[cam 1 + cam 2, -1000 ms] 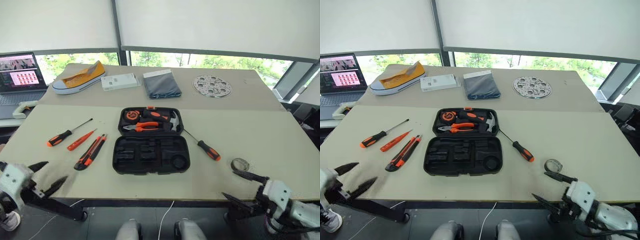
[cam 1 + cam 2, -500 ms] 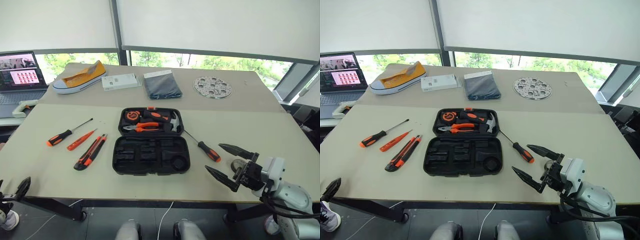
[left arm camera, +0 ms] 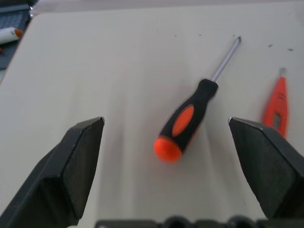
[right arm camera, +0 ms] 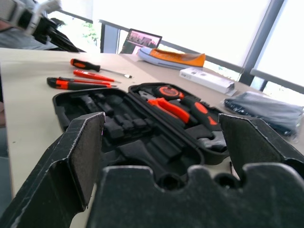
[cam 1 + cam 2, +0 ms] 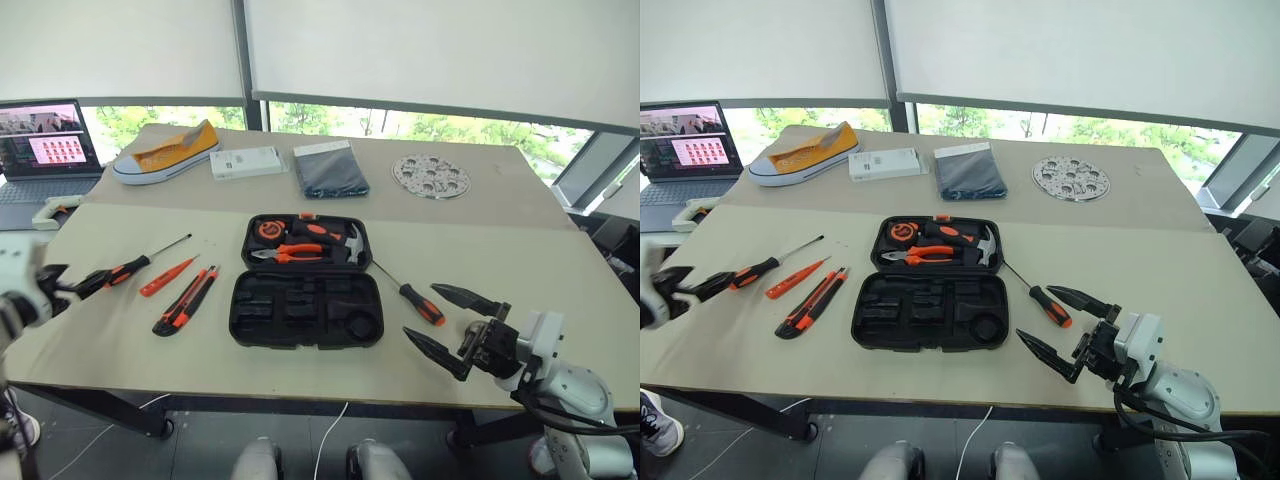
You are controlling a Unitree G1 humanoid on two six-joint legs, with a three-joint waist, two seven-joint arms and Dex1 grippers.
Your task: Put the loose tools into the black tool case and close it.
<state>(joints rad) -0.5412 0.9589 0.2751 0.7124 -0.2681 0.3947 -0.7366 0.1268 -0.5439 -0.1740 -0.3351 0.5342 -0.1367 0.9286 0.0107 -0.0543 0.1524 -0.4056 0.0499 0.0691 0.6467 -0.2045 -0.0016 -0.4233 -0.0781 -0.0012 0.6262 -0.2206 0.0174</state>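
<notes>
I've got the black tool case lying open mid-bench, lid half on the far side w/ the orange-handled pliers, hammer and round tape measure seated in it; the near half's moulded slots sit bare.

Left of the case, three loose tools lie in a row on the bench: the black-and-orange screwdriver farthest out, the slim all-orange screwdriver next, then the utility knife nearest the case, all apart from each other. A second black-and-orange screwdriver lies just right of the case, handle toward me. The grey tape ring I can't make out; my right arm covers that spot.

Left gripper: jaws wide open, nothing in them, hovering just short of the far-left screwdriver's handle end, w/ the handle lined up between the fingers in the left wrist view. No contact visible.

Right gripper: jaws wide open too, empty, held over the bench's near edge right of the case, tips aimed toward the case, near the right-hand screwdriver but not touching.

Far side of the bench: yellow shoe, white box, dark folded cloth, perforated metal disc. Laptop off to the far left.
</notes>
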